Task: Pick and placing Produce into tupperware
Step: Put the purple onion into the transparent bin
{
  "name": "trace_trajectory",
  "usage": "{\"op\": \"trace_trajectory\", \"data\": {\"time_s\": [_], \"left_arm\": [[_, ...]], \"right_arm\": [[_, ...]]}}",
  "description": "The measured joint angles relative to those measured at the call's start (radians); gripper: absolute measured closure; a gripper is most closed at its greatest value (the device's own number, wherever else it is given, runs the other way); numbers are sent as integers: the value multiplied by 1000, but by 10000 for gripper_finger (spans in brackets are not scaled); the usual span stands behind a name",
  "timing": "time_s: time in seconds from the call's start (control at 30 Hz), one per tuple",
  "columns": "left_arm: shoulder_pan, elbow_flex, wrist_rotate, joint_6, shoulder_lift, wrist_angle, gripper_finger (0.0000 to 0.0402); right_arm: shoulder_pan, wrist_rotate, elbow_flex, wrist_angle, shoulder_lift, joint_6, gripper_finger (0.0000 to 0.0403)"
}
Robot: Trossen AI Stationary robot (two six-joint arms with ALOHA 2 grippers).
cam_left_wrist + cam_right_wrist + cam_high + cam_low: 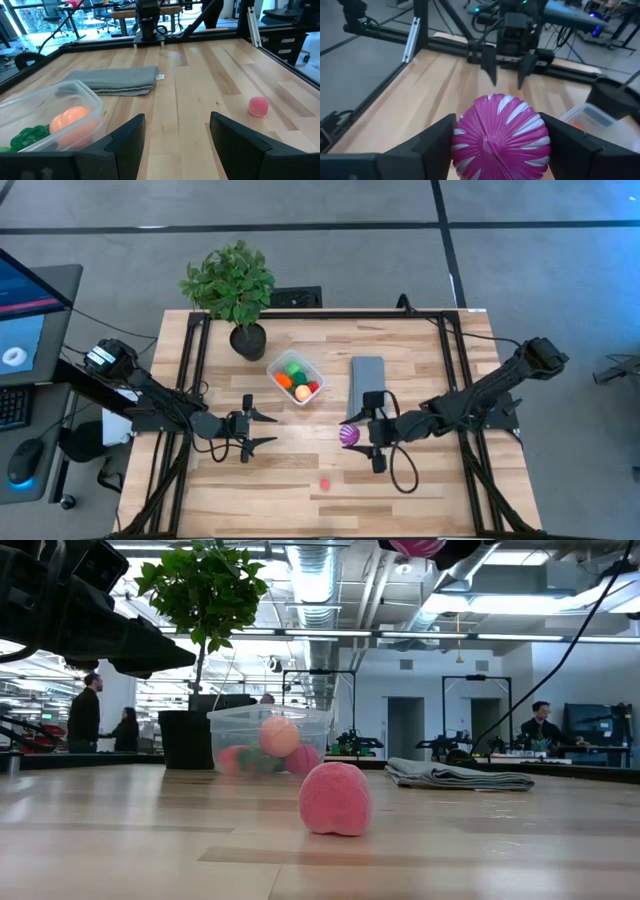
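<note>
The clear tupperware (295, 378) stands on the table at centre back. It holds an orange ball (72, 125), a green piece (30, 137) and red pieces. My right gripper (356, 436) is shut on the striped purple ball (497, 137), right of centre and well above the table. The ball also shows at the top of the low view (415, 546). A pink piece (324, 484) rests on the table near the front edge, and it also shows in the low view (335, 798). My left gripper (265, 430) is open and empty, left of centre, pointing toward the right gripper. My right gripper pinches the purple ball between its two fingers, one on each opposite side (462, 142). The fingers come about level from the table's right side. The ball is lifted clear of the table.
A leafy potted plant (235, 290) stands at the back left, next to the tupperware. A folded grey cloth (367, 378) lies right of the tupperware. Bare wood lies between the two grippers and along the front. People show in the room behind.
</note>
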Motion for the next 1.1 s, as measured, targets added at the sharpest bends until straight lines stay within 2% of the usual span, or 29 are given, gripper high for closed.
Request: {"op": "trace_trajectory", "data": {"time_s": [0.27, 0.73, 1.1], "left_arm": [[0, 0, 0, 0, 0, 2, 188], [0, 0, 0, 0, 0, -6, 188], [0, 0, 0, 7, 0, -7, 188]], "right_arm": [[-87, -14, 0, 62, -14, -90, 117], [-303, -237, 0, 158, -11, -130, 117], [-419, -327, 0, 172, -10, -130, 117]]}}
